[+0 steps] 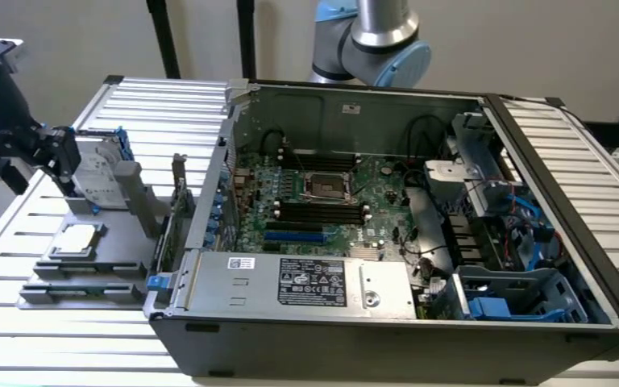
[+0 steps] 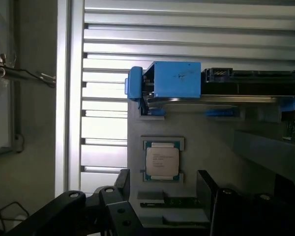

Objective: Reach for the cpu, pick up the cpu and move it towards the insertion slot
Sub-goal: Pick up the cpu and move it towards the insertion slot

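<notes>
The cpu [image 1: 76, 239] is a small silvery square chip lying flat in a pocket of the grey fixture [image 1: 126, 270], on the exterior view's left, outside the computer case. In the wrist view the cpu [image 2: 162, 161] shows its green rim. My gripper [image 1: 57, 157] hangs above and behind the fixture, clear of the chip. Its dark fingers [image 2: 205, 186] stand apart with nothing between them, so the gripper [image 2: 163, 189] is open. The insertion slot [image 1: 326, 185] is a square silvery-framed socket with a dark centre on the green motherboard inside the open case.
A hard drive with a blue frame [image 1: 100, 161] stands upright on the fixture just beside my gripper; its blue frame [image 2: 169, 78] lies beyond the chip. The case wall [image 1: 197, 234] rises between fixture and motherboard. Black memory slots [image 1: 315, 211] lie near the socket.
</notes>
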